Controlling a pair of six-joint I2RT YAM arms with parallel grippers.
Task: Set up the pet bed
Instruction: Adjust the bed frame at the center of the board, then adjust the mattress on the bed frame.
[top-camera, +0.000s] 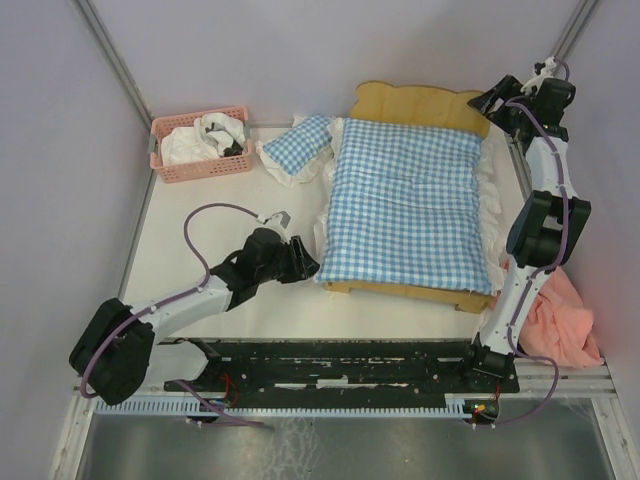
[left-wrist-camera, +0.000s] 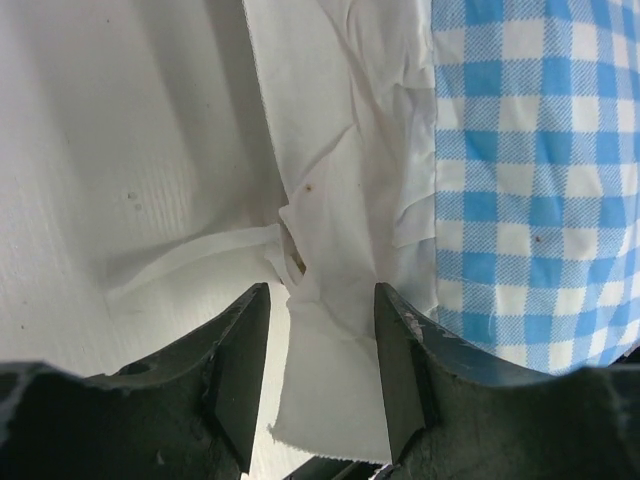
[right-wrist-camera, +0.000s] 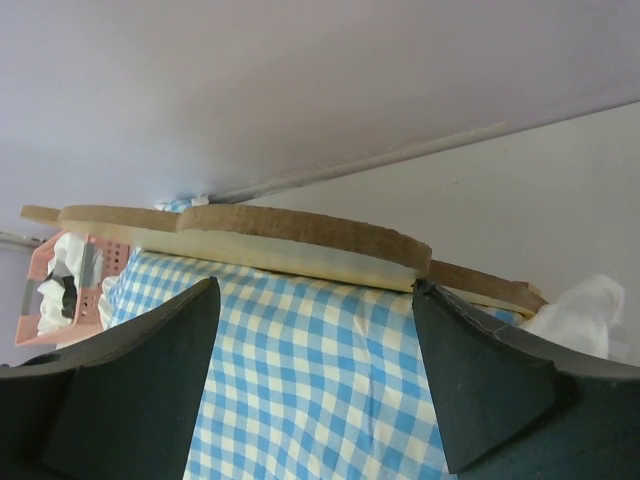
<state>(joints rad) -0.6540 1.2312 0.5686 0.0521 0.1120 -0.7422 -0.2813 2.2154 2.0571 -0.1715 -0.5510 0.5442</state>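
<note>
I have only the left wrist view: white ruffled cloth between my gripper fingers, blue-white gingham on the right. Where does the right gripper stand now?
Observer: The right gripper hovers open at the far right corner of the light-wood pet bed, near its wavy headboard.
Operator: Does anything lie beside the bed?
Observer: Yes, a small blue-white gingham pillow lies on the table at the bed's left, near the headboard end.
Operator: Anything else there?
Observer: A pink plastic basket with white cloth inside, farther left.
</note>
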